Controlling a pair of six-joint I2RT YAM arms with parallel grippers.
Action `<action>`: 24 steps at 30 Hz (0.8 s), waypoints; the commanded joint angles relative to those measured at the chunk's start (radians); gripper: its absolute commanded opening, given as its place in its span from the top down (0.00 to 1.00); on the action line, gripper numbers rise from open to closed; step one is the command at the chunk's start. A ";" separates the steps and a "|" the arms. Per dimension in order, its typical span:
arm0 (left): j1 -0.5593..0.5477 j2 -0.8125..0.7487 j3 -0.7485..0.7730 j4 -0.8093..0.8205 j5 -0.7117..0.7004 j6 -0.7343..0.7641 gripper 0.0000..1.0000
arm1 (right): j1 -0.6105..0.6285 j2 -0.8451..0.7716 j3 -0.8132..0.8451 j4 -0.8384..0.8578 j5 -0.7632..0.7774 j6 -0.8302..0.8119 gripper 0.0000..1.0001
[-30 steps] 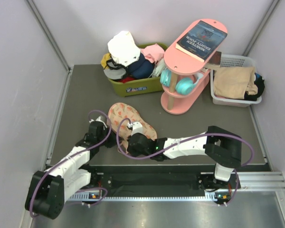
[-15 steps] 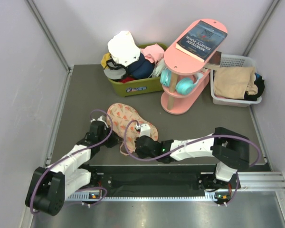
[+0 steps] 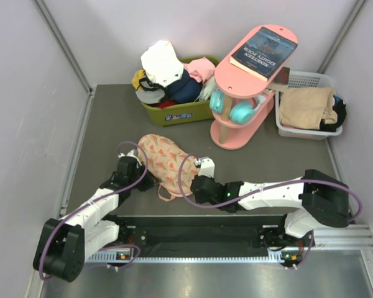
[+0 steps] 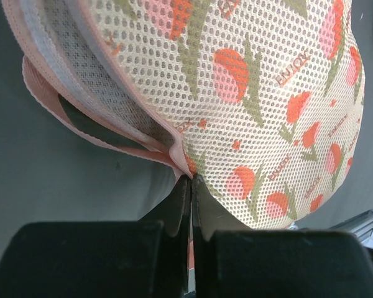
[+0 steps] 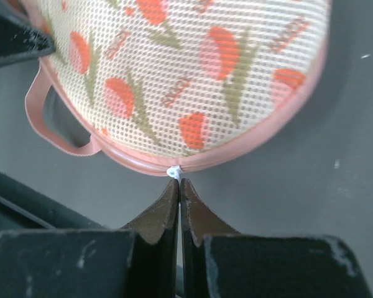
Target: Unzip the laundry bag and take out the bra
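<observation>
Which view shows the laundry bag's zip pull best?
The right wrist view: the white zip pull sits sharp at the right gripper's closed fingertips, on the laundry bag's pink trim. The left wrist view shows only mesh and trim; in the top view it cannot be made out.

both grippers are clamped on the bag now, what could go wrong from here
1. The right gripper pinches only the tiny white zip pull with its very tips, so the pull may slip out once it is dragged.
2. The left gripper holds just a thin fold at the edge of the laundry bag. If that fold slips free, the whole bag would likely slide with the pull rather than unzip.
</observation>
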 commanded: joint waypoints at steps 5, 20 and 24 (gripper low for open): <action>0.008 0.005 0.038 -0.005 -0.048 0.036 1.00 | -0.055 -0.065 -0.021 -0.036 0.071 -0.035 1.00; 0.006 0.190 0.221 0.000 0.004 0.169 0.99 | 0.040 0.036 0.043 0.027 -0.036 -0.046 1.00; 0.006 0.218 0.255 -0.008 0.027 0.196 0.85 | 0.092 0.105 0.115 0.073 -0.080 -0.038 1.00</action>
